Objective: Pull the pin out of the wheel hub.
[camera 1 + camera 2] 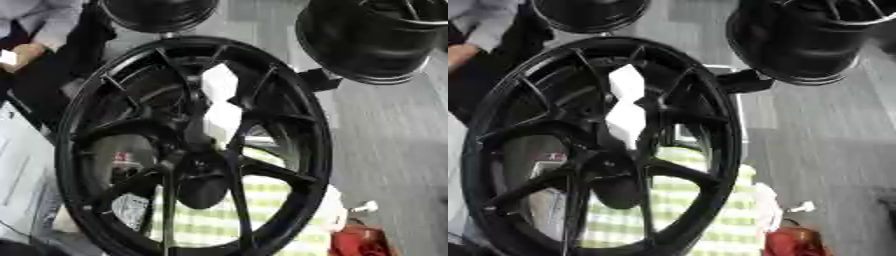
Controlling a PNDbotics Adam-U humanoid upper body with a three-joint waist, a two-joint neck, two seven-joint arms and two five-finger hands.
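**A:** Okay, left side first, what's there?

**B:** A pale flat surface [19, 170] along the left edge. Just beside it starts the wheel hub [87, 125], black, lying flat and filling most of both eye views.

**A:** Spokes?

**B:** Thin black spokes [262, 170] run from the rim to a dark centre [194, 159]. Just below the centre sits a dark rounded shape [203, 190]; I cannot tell what it is.

**A:** Pin?

**B:** I cannot make one out. The centre is one dark mass.

**A:** Seen through the spokes?

**B:** A small red-and-white label [122, 157] low on the left and a yellow-green checked surface [210, 222] lower down. The white blocks above the centre are in front of the spokes.

**A:** The hands, released, clenched, or grasping?

**B:** Cannot tell. Neither hand shows in either view.

**A:** Further right?

**B:** A second black wheel [159, 14] at the top edge, above the hub. A third black wheel [367, 42] in the upper right corner, near the hub's rim but apart from it. Grey floor [394, 150] runs down the right side, with a red thing [359, 243] at the bottom right, close to the hub's lower rim.
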